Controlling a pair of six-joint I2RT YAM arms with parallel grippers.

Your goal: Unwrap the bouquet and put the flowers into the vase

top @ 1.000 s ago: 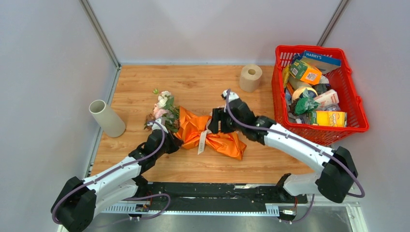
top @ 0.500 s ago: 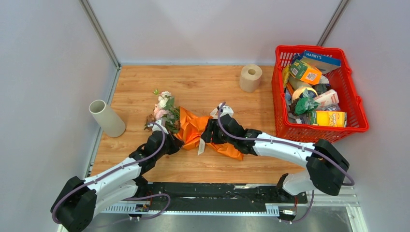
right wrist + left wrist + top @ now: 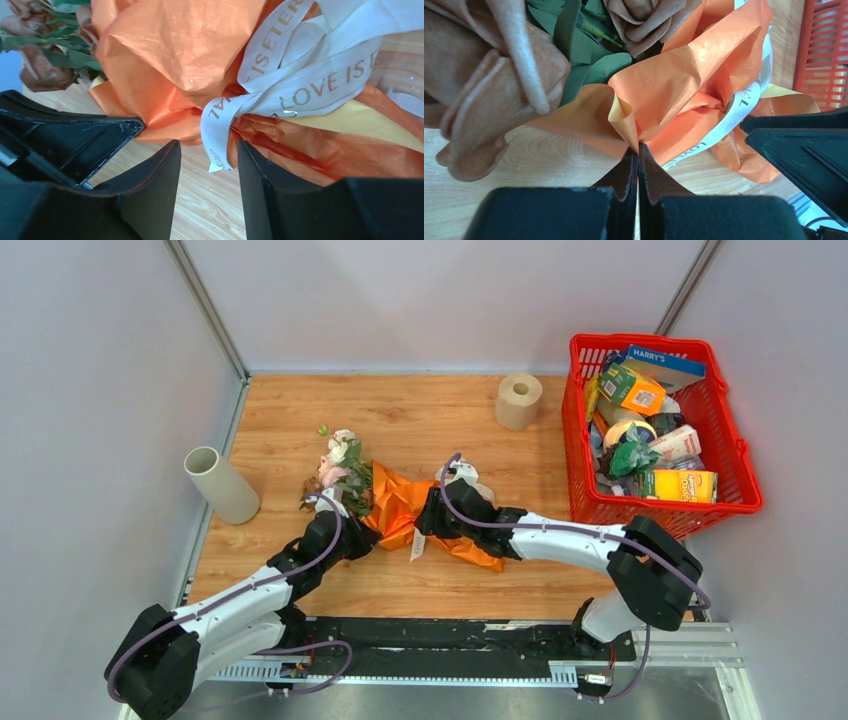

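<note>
- Lying on its side in the middle of the wooden table (image 3: 420, 420), the bouquet (image 3: 400, 505) points its blooms to the left and its wrapped stems to the right.
- Its orange paper (image 3: 684, 80) is on and the beige ribbon (image 3: 300, 90) is knotted around the waist; gold letters on the ribbon read "LOVE IS".
- The flowers (image 3: 340, 465) stick out of the paper's left end, brownish roses and green leaves filling the left wrist view.
- The left gripper (image 3: 638, 150) has its fingers pressed together, and a pointed fold at the lower left edge of the orange paper is pinched at their tips.
- The right gripper (image 3: 209, 150) sits low over the bouquet's middle with its jaws spread; the ribbon's loose hanging tail dangles in the gap between them, and neither finger clamps it.
- In the right wrist view, the other arm's black finger shows at the left, just beside the paper.
- The vase (image 3: 222, 486) sits at the table's left edge, its round mouth open, well apart from the bouquet.
- A toilet paper roll (image 3: 518, 400) stands near the far edge.
- A red basket (image 3: 567, 420) full of groceries sits at the right side of the table.
</note>
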